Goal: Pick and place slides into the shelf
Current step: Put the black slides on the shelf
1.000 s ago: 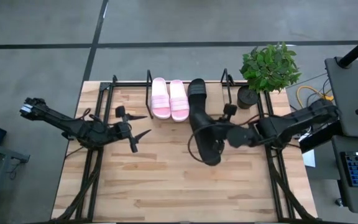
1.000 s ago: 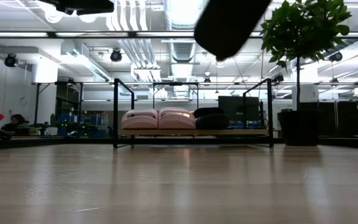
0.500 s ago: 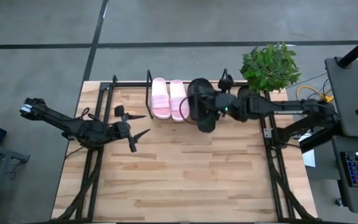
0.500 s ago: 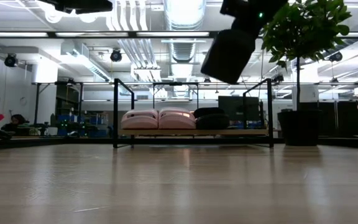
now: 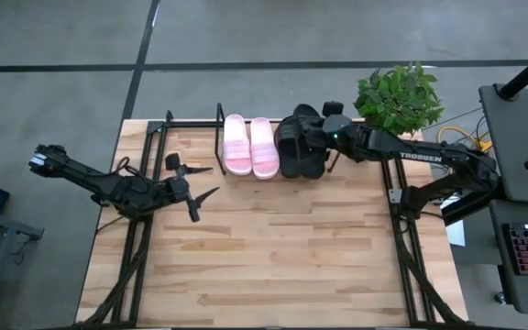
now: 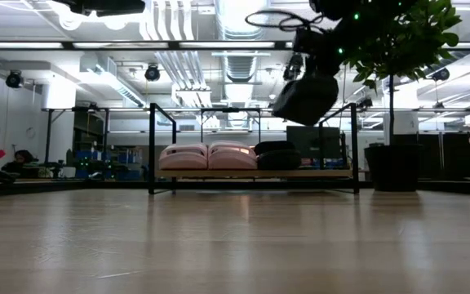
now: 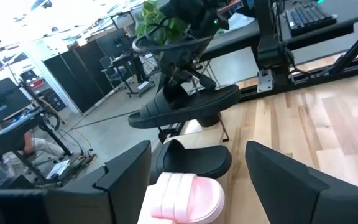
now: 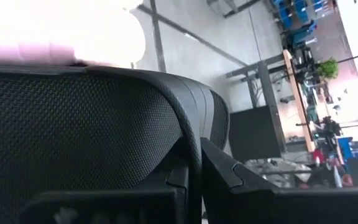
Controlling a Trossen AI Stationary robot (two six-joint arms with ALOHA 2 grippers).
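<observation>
Wooden counter (image 5: 264,247) bare in front. Shelf (image 5: 191,122) at far edge carried two pink slides (image 5: 250,145) and one black slide (image 5: 289,147). Right gripper (image 5: 320,139) clenched on second black slide (image 6: 306,96), tilted above shelf. Risk: release at tilt, slide toppling onto neighbour or catching bar. Left gripper (image 5: 193,180) spread, idle, well apart.

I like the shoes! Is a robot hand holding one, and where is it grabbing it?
Yes: the right gripper holds a black slide by its edge, above the shelf. The left gripper holds nothing.
</observation>
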